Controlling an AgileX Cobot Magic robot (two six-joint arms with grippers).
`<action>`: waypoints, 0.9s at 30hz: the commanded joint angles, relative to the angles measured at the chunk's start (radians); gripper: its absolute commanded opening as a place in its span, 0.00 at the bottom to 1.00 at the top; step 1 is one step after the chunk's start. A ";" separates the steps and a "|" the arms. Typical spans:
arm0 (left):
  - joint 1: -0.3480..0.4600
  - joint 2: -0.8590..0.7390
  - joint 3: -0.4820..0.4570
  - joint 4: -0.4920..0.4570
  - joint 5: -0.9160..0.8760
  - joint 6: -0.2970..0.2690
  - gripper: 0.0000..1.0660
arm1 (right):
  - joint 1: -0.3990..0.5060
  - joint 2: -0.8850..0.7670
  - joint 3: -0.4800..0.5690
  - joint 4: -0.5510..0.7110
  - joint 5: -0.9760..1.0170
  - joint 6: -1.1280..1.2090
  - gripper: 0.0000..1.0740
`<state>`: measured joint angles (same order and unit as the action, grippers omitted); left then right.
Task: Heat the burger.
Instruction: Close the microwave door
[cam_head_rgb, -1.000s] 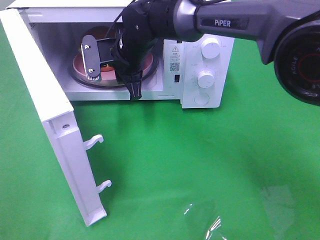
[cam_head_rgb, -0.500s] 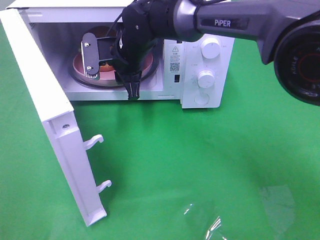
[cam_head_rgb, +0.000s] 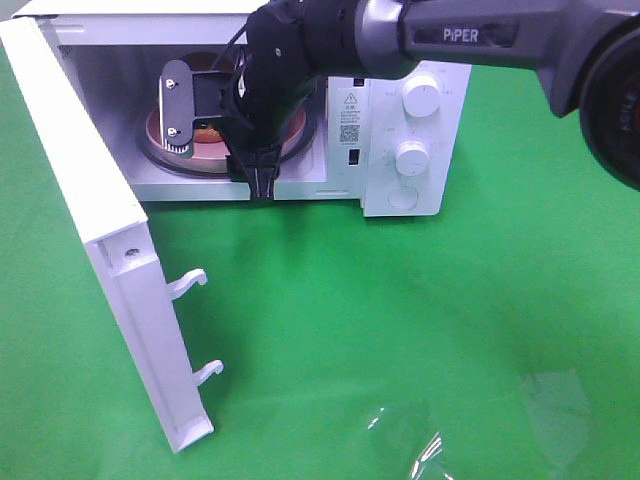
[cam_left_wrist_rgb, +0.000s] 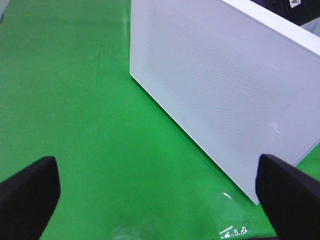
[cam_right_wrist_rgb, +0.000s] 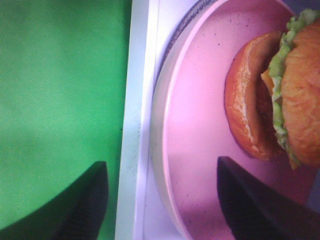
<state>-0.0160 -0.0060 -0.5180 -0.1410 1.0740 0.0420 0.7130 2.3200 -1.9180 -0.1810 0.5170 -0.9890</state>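
The burger (cam_right_wrist_rgb: 295, 90), golden bun with green lettuce, lies on a pink plate (cam_right_wrist_rgb: 200, 125) on the turntable inside the open microwave (cam_head_rgb: 400, 200). In the exterior view only a sliver of the burger (cam_head_rgb: 208, 131) shows behind my right arm, with the plate's rim (cam_head_rgb: 292, 140) beside it. My right gripper (cam_head_rgb: 220, 168) reaches into the oven mouth, wide open and holding nothing. In the right wrist view the right gripper (cam_right_wrist_rgb: 170, 200) straddles the plate's front rim. My left gripper (cam_left_wrist_rgb: 160, 200) is open and empty, facing the outside of the door (cam_left_wrist_rgb: 225, 85).
The microwave door (cam_head_rgb: 90, 200) stands swung open to the left, with two latch hooks (cam_head_rgb: 190, 283). Two white knobs (cam_head_rgb: 420, 98) are on the control panel. A green cloth (cam_head_rgb: 400, 320) covers the table. A clear plastic scrap (cam_head_rgb: 420, 445) lies near the front.
My right gripper has shifted slightly left and further toward the microwave's inside. It has stayed open. The plate and burger have not moved.
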 joint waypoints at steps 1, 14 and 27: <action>-0.003 -0.015 0.003 -0.004 -0.007 -0.005 0.93 | 0.001 -0.058 0.073 0.005 -0.038 0.011 0.66; -0.003 -0.015 0.003 -0.004 -0.007 -0.005 0.93 | 0.001 -0.210 0.319 0.000 -0.144 0.010 0.70; -0.003 -0.015 0.003 -0.004 -0.007 -0.005 0.93 | -0.001 -0.402 0.564 0.000 -0.165 0.112 0.70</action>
<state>-0.0160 -0.0060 -0.5180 -0.1410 1.0740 0.0420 0.7130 1.9340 -1.3610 -0.1800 0.3620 -0.8940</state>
